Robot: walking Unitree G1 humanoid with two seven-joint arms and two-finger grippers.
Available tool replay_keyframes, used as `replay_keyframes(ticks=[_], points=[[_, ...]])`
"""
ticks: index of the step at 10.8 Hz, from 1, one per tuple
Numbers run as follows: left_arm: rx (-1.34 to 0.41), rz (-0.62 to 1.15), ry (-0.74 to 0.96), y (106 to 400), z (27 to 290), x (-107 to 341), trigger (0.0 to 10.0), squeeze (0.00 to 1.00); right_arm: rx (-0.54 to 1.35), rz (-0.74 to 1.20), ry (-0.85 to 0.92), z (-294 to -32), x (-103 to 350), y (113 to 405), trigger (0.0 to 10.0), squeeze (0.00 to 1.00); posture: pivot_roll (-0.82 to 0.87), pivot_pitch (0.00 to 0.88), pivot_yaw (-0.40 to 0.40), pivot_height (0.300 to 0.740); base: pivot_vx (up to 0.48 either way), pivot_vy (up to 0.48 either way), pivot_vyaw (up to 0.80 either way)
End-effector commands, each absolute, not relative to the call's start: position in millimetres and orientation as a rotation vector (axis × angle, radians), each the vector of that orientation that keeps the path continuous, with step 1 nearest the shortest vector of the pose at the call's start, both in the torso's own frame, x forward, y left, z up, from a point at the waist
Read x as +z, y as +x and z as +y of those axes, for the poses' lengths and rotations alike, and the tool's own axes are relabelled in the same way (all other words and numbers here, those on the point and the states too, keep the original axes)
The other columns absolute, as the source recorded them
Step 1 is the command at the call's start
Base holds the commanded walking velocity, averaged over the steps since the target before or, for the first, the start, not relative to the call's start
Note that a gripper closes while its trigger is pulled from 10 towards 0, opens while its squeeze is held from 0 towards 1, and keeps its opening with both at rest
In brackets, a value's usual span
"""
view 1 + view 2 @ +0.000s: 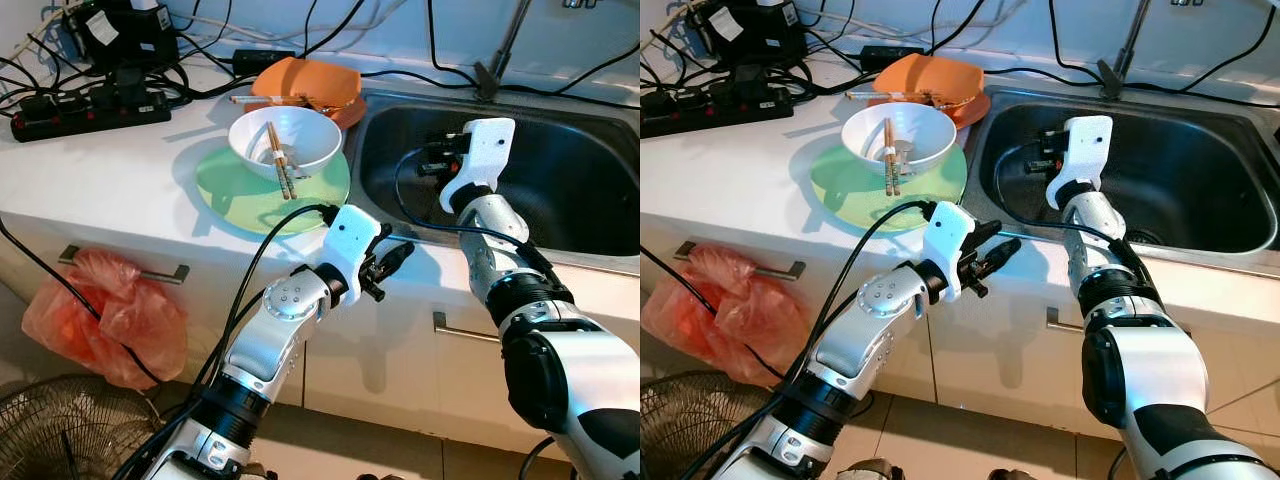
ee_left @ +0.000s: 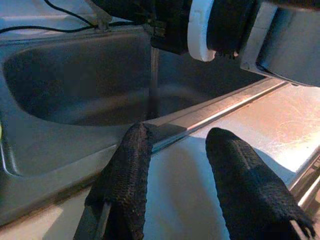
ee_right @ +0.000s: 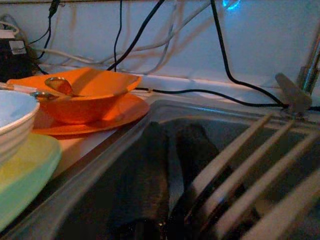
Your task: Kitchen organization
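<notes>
Over the bench's front edge, just beside the sink (image 1: pixel 600 262) rim, the left end effector (image 1: pixel 396 256) hovers with fingers spread, holding nothing. Inside the sink basin, the right end effector (image 3: pixel 172 150) has its fingers pressed together. Wooden chopsticks (image 1: pixel 279 158) lie in a white bowl (image 1: pixel 310 150) on a green plate (image 1: pixel 225 185), beside an orange bowl (image 1: pixel 310 80).
</notes>
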State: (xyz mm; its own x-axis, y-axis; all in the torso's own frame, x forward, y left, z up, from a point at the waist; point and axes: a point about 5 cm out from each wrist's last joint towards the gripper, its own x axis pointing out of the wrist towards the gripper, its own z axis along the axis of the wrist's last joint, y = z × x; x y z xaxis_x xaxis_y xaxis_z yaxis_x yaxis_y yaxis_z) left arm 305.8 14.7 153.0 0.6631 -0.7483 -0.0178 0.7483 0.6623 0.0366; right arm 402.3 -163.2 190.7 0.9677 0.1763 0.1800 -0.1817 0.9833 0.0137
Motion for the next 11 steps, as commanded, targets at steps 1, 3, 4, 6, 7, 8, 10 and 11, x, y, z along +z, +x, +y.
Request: replay_keyframes(ticks=[1,3,4,6,7,8,10,11], points=[[-0.865,0.001,0.05,302,11,154,10.0,0.0,0.176,-0.209,0.019,-164,199,404,10.0,0.77,0.24,0.066,-0.026,0.74,0.0,0.0,0.0],[-0.861,0.0,0.057,305,12,155,10.0,0.0,0.165,-0.218,0.022,-163,205,406,10.0,0.76,0.24,0.051,-0.025,0.74,0.0,0.0,0.0],[-0.86,-0.006,0.06,306,13,156,10.0,0.0,0.163,-0.221,0.022,-163,207,407,10.0,0.75,0.24,0.046,-0.026,0.74,0.0,0.0,0.0],[-0.856,-0.004,0.061,305,14,155,10.0,0.0,0.163,-0.22,0.022,-162,206,407,10.0,0.0,0.24,0.034,-0.026,0.74,0.0,0.0,0.0],[-0.852,-0.005,0.059,305,14,154,10.0,0.0,0.161,-0.225,0.032,-161,206,407,10.0,0.0,0.24,0.029,-0.023,0.74,0.0,0.0,0.0],[-0.832,-0.023,0.054,307,16,156,10.0,0.0,0.16,-0.254,0.039,-161,210,406,10.0,0.0,0.24,0.027,-0.023,0.74,0.0,0.0,0.0],[-0.775,-0.077,0.049,309,21,159,10.0,0.0,0.136,-0.38,0.064,-165,230,405,10.0,0.0,0.23,0.021,-0.021,0.74,0.0,0.0,0.0],[-0.769,-0.091,0.058,308,21,159,10.0,0.0,0.135,-0.439,0.071,-166,238,403,10.0,0.0,0.22,0.021,-0.02,0.74,0.0,0.0,0.0]])
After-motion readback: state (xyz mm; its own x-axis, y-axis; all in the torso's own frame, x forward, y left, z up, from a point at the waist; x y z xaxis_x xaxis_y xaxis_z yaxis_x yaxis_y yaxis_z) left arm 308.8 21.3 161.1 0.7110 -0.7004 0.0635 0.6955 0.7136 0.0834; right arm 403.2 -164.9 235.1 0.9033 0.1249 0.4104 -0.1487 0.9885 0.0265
